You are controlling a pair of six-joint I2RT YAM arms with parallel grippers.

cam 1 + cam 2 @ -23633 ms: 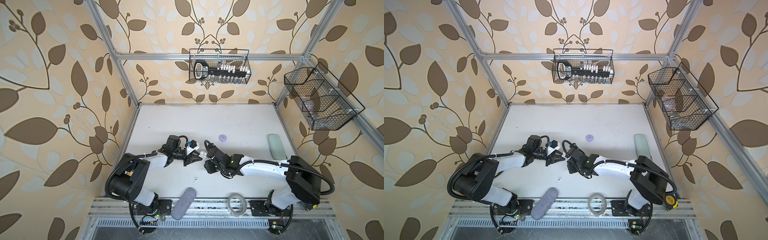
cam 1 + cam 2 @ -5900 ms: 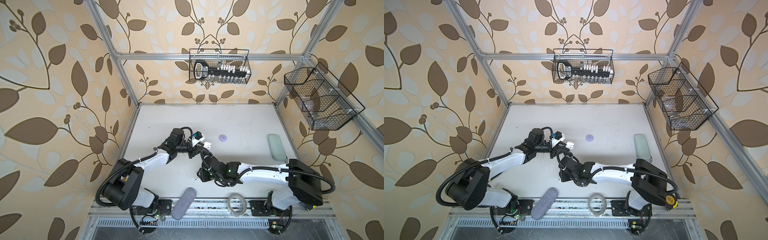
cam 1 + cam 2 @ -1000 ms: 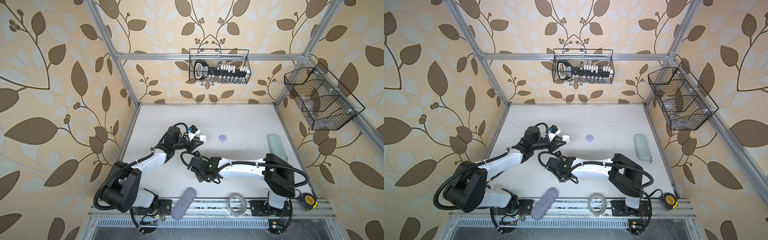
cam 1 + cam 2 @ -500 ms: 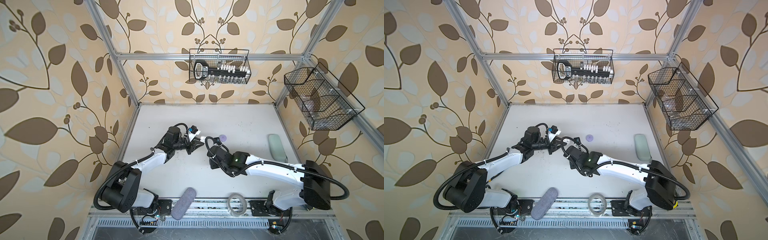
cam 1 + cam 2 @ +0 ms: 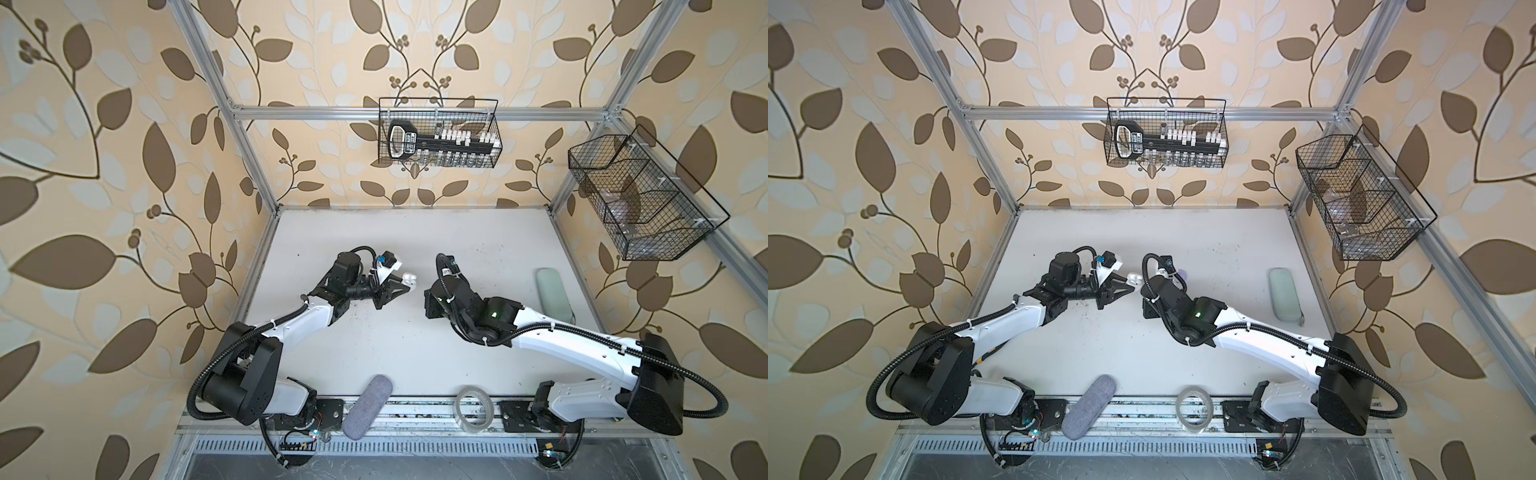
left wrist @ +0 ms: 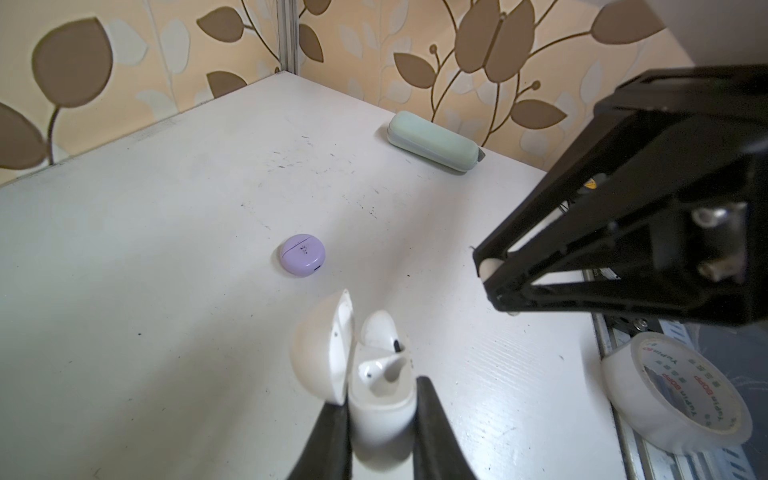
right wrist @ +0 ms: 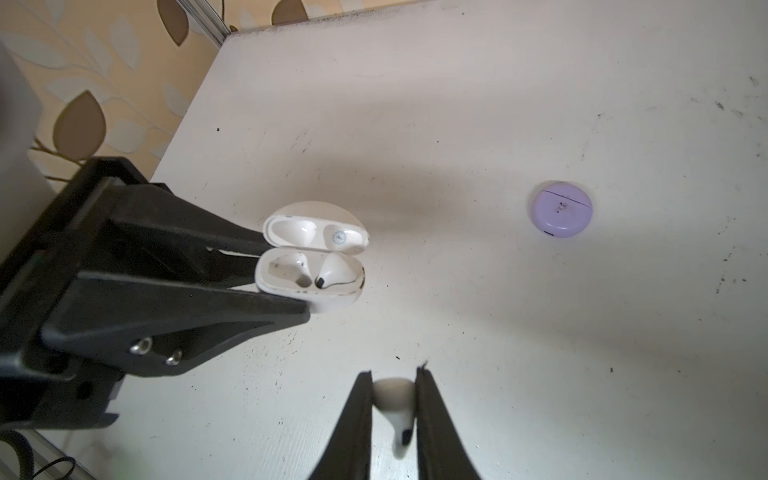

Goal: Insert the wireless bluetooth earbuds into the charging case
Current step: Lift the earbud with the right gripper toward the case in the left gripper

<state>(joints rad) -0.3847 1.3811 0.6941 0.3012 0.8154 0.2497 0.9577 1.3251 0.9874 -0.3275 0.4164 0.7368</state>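
- Left gripper (image 6: 379, 397), left of centre in both top views, clamps the open white case (image 7: 309, 299). One seated earbud (image 7: 334, 270) is in it, and the slot (image 7: 291, 270) beside that is empty.
- Right gripper (image 7: 394, 380), just right of it, pinches a white earbud (image 7: 395, 401). Point its stem down, line it up over the slot, then lower gently.
- The scuffed white tabletop (image 7: 457, 124) also carries a closed lilac case (image 7: 563, 210), apart from both grippers. The walls (image 5: 124, 166) are leaf-papered.

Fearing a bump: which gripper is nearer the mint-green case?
Right. The right gripper hangs apart from the mint-green case; the left gripper, holding the white case, is farther, beyond the right one.
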